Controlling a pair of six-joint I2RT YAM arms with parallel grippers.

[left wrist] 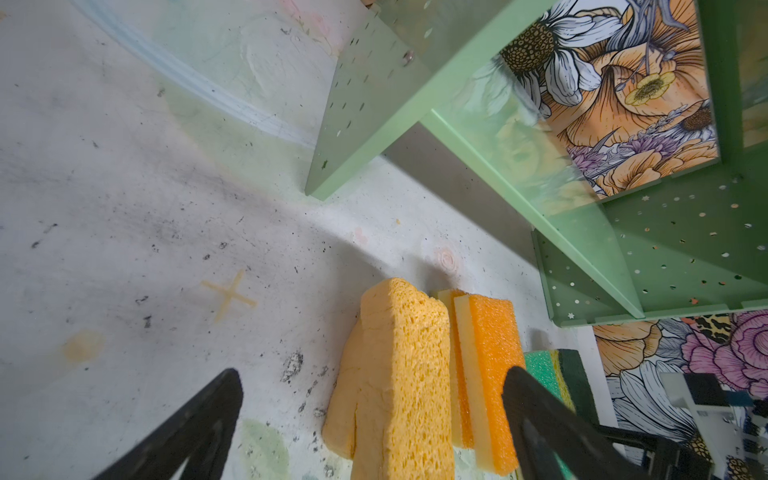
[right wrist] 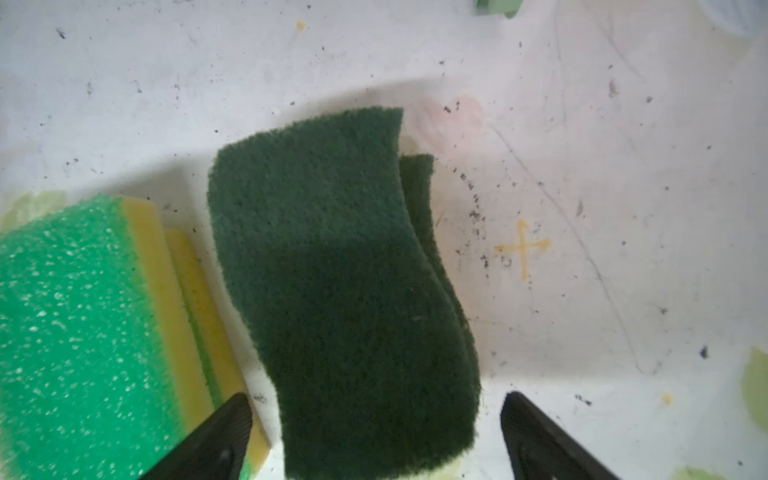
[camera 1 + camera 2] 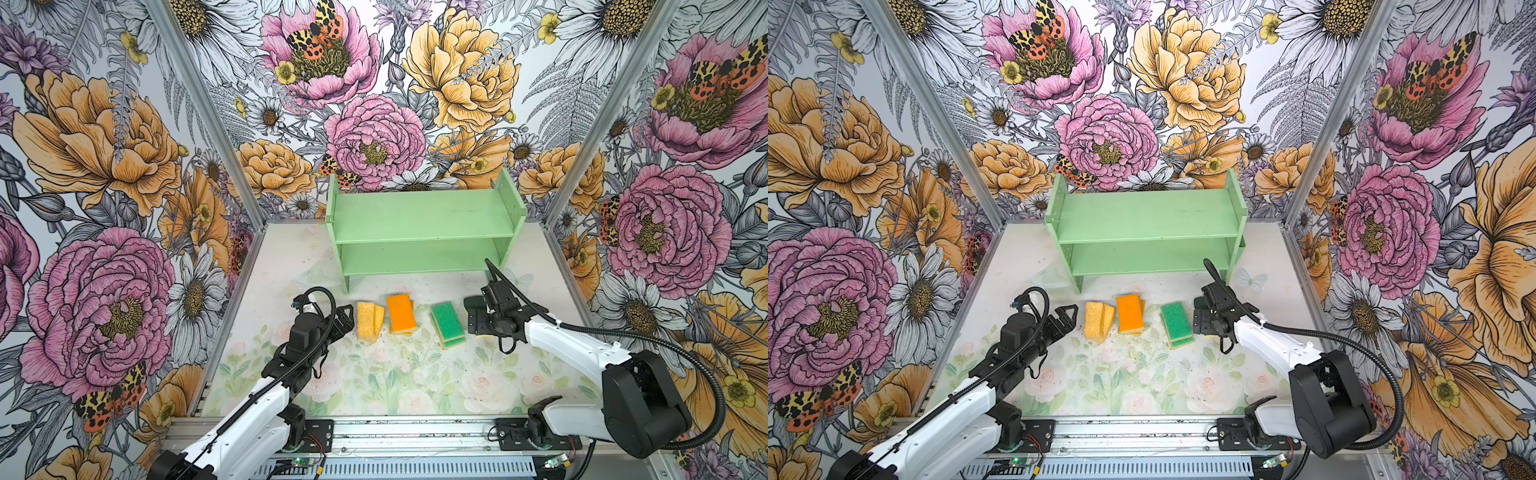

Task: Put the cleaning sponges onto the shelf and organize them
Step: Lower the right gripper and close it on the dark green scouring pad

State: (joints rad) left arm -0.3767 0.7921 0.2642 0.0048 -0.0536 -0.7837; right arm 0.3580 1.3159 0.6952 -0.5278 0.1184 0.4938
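Likely step: first pick; shelf (image 3: 424, 216) empty. Right jaws spread, straddling dark-green sponges (image 2: 332, 270). Left jaws spread, 9 o'clock of yellow sponges (image 3: 370, 320). Next: descend, close, lift.

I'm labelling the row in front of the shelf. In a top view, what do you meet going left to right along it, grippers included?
In a top view: left gripper → yellow sponges → orange sponges → green sponges → right gripper.
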